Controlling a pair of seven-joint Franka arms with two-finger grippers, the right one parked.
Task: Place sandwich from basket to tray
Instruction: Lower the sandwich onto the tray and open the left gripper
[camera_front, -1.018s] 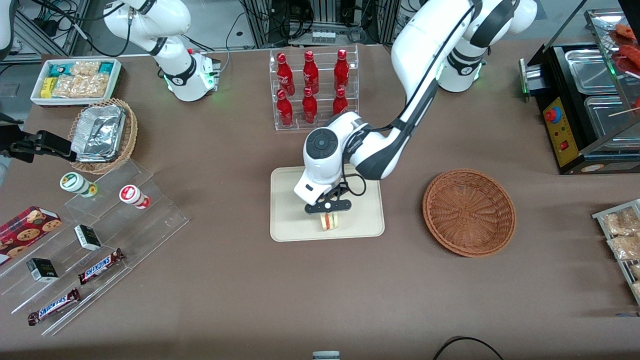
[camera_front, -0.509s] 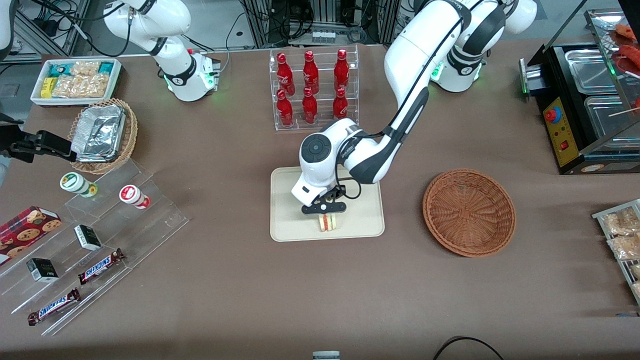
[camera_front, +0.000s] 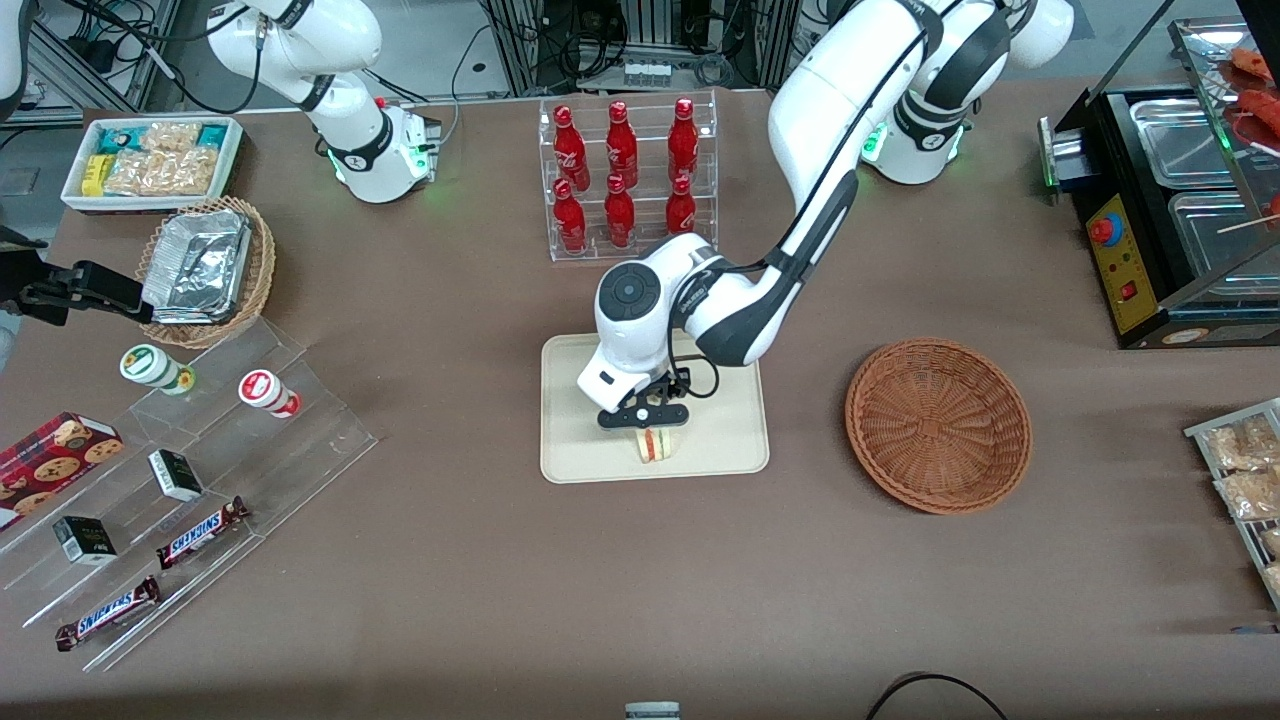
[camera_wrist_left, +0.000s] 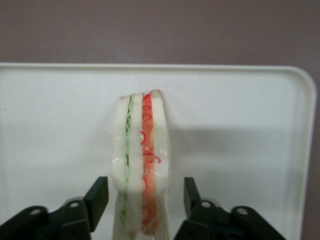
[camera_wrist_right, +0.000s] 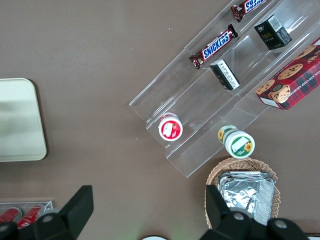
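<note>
The sandwich (camera_front: 655, 444) (camera_wrist_left: 142, 145), a plastic-wrapped wedge with green and red filling stripes, stands on its edge on the cream tray (camera_front: 720, 440) (camera_wrist_left: 240, 125), near the tray's front rim. My gripper (camera_front: 646, 420) (camera_wrist_left: 146, 192) hangs just above it, open. Its black fingers (camera_wrist_left: 101, 196) straddle the wedge with a small gap on each side. The reddish-brown basket (camera_front: 938, 425) sits beside the tray toward the working arm's end, with nothing in it. A corner of the tray (camera_wrist_right: 20, 120) also shows in the right wrist view.
A clear rack of red bottles (camera_front: 625, 175) stands farther from the front camera than the tray. Toward the parked arm's end are a tan basket of foil containers (camera_front: 205, 270), an acrylic snack stand (camera_front: 200, 470) and a white bin (camera_front: 150, 160). A food warmer (camera_front: 1170, 200) is at the working arm's end.
The wrist and gripper have shifted slightly toward the parked arm's end over the tray. The sandwich has stayed where it was on the tray.
</note>
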